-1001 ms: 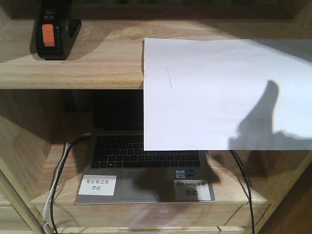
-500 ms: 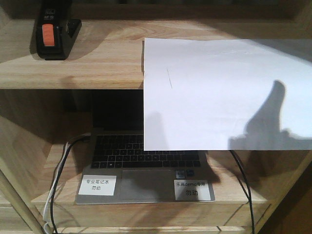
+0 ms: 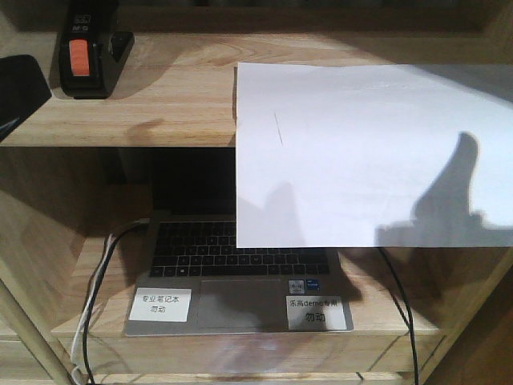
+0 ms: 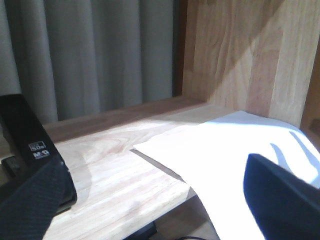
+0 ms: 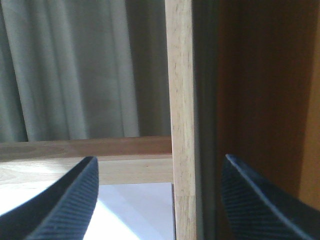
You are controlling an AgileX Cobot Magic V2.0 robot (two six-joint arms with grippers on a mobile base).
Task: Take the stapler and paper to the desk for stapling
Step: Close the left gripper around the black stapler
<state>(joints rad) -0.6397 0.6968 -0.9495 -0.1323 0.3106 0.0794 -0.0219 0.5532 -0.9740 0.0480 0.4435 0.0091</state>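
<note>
With left fingers [image 4: 31,205] and right fingers [image 5: 70,200] both spread empty, pinch the light, floppy paper [image 3: 361,152] by its edge overhanging the shelf [image 3: 160,104].

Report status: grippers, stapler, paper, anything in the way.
Left gripper open, empty, near stapler. Right gripper open, empty. Stapler and paper on upper shelf, paper overhanging laptop. Shelf upright dead ahead of right fingers.

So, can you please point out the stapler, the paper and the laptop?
stapler [image 3: 78,56], front view, on its orange patch.
paper [image 3: 361,144], front view, on the middle of the sheet.
laptop [image 3: 239,303], front view, on its touchpad.
</note>
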